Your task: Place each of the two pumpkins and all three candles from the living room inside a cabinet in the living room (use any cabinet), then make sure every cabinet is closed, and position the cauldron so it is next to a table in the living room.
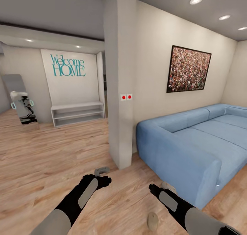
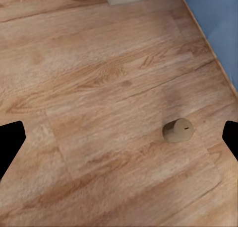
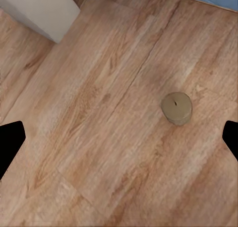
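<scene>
I am standing on a wooden floor (image 1: 51, 159) in a room with pale walls. One candle (image 1: 153, 221) sits on the floor close to me, between my two arms and a little nearer my right one. It is a short tan stub with a tiny wick. My left wrist camera looks down at the candle (image 2: 177, 130), and so does my right wrist camera (image 3: 176, 108). In both it stands alone on bare boards, touching nothing.

My left gripper (image 1: 101, 175) hangs low over the floor, to the left of the candle. Its jaws are spread wide and hold nothing; the dark fingertips (image 2: 10, 140) sit at the two far edges of the left wrist picture. My right gripper (image 1: 165, 187) hangs near the candle. Its jaws are wide too and hold nothing, with fingertips (image 3: 10, 142) at the edges of the right wrist picture.

A white pillar (image 1: 120, 91) stands just ahead of me, with two red dots on it. A big blue sofa (image 1: 192, 142) sits to the right, near my right arm. A dark framed picture (image 1: 188, 69) hangs on the wall above it. Far off on the left is a pale grey low shelf rack (image 1: 77, 113) under teal words that say Welcome HOME (image 1: 68, 65).
</scene>
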You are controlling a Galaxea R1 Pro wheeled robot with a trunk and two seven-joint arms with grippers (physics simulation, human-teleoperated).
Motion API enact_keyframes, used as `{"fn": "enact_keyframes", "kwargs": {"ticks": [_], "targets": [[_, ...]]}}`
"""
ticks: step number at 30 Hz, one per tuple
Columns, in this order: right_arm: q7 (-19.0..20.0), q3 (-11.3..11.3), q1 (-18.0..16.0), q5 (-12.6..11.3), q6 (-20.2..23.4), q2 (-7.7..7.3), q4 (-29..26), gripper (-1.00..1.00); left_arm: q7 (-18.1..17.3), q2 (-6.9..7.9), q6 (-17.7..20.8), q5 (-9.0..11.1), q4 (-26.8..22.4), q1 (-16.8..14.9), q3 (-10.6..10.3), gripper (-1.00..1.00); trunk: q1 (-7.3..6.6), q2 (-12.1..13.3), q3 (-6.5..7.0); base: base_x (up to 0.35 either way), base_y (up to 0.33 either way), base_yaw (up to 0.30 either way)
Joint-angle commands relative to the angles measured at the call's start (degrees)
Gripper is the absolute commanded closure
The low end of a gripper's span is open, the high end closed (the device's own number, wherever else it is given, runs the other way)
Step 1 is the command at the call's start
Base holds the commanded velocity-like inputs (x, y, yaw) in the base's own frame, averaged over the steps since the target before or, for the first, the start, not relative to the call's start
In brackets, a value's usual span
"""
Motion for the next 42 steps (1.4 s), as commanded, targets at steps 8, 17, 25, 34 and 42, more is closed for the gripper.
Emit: {"fn": "enact_keyframes", "kwargs": {"ticks": [8, 17, 25, 34, 42], "targets": [[-0.55, 0.35, -0.05, -0.09, 0.19, -0.06, -0.14, -1.0, 0.56, 0.02, 0.09, 0.66, -0.08, -0.05, -0.14, -1.0, 0.03, -0.04, -0.07, 0.336, 0.0, 0.0], [-0.9, 0.24, -0.07, -0.04, 0.69, 0.22, 3.8, -1.0, 0.56, 0.02, 0.13, 0.61, -0.23, -0.05, -0.14, -1.0, 0.03, -0.04, -0.07, 0.336, 0.0, 0.0], [-1.15, 0.26, -0.06, -0.04, 1.21, 0.31, 11.39, -1.0, 0.42, 0.36, 0.45, 0.98, -0.58, -0.05, 0.43, -1.0, 0.03, -0.04, -0.07, 0.329, 0.0, 0.0], [-4.03, 0.77, -0.07, 0.59, 4.13, 0.53, 11.8, -1.0, -1.16, 3.88, 18.28, 15.72, -12.26, 0.26, 6.72, -1.0, 0.03, -0.04, -0.07, 0.05, 0.0, 0.0], [-3.87, 1.04, -0.07, 0.92, 4.32, 0.62, 11.48, -1.0, -1.26, 6.47, 20.75, 23.63, -13.66, 0.37, 7.64, -1.0, 0.91, -1.64, -0.79, 0.001, 0.0, 0.0]]}}
